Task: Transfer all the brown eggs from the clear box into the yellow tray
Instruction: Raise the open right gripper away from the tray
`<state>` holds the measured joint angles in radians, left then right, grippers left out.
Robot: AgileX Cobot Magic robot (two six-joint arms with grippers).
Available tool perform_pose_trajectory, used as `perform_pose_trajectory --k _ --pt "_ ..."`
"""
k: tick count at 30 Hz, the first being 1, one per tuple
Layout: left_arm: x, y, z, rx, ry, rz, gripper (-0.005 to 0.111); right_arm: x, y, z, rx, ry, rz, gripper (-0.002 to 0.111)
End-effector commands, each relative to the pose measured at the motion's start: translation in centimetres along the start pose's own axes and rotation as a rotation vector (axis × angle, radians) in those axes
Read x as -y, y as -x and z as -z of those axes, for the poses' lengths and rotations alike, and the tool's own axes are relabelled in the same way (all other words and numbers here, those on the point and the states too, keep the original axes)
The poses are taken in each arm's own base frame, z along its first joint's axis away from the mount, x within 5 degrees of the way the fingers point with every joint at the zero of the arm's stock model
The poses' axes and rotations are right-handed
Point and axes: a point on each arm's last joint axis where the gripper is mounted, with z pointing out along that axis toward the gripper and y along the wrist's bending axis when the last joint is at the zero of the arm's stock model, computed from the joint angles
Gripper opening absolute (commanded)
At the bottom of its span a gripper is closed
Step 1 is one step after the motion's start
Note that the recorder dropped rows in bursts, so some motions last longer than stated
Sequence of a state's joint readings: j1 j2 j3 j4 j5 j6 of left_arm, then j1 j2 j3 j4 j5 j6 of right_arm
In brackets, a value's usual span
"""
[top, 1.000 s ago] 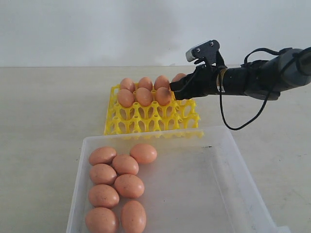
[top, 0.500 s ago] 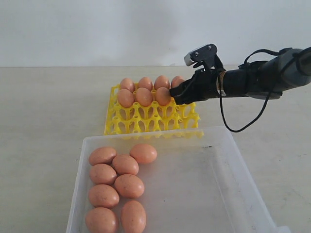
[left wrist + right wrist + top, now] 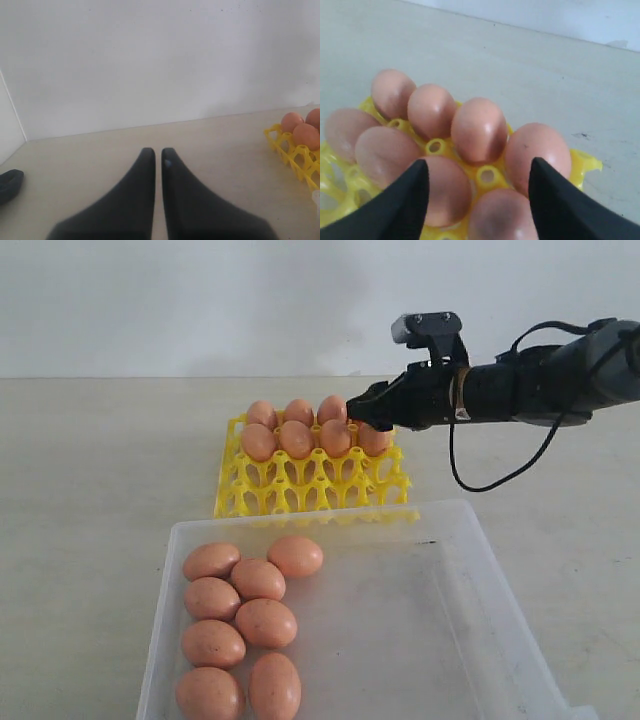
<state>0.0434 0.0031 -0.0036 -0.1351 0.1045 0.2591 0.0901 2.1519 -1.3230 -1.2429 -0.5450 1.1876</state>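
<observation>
Over the beige table (image 3: 100, 460) our right gripper (image 3: 356, 410) hung open and empty above the half-filled yellow tray (image 3: 300, 495) at upper centre, left gripper (image 3: 156, 152) closed; next, we judged, it needed another egg (image 3: 295, 556) from the clear box (image 3: 485, 580).

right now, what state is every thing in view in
right pincer, open, empty, just above the tray's eggs
left pincer, shut, holding nothing
yellow tray, half full: back two rows filled, front two bare
clear box, no lid on, eggs along its left side
eggs in tray, eight, seated in cups
eggs in box, eight, lying loose on their sides
</observation>
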Motion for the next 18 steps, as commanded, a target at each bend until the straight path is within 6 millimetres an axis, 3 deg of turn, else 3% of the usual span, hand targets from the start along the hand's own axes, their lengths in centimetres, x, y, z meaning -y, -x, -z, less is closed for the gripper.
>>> perform_pose_trajectory --k 1,6,12,18 --pt "0.0 -0.1 0.0 0.002 -0.006 0.000 0.004 -1.7 2.9 2.4 -0.018 0.036 0.015 0.032" --pt "0.0 -0.1 0.0 0.002 -0.006 0.000 0.004 -3.8 4.2 5.0 -0.102 0.117 0.044 -0.001" --pt "0.0 -0.1 0.0 0.002 -0.006 0.000 0.004 -6.8 5.4 7.2 -0.091 0.350 0.067 0.000" --pt "0.0 -0.1 0.0 0.002 -0.006 0.000 0.004 -10.0 5.0 8.6 -0.139 0.689 0.058 0.000"
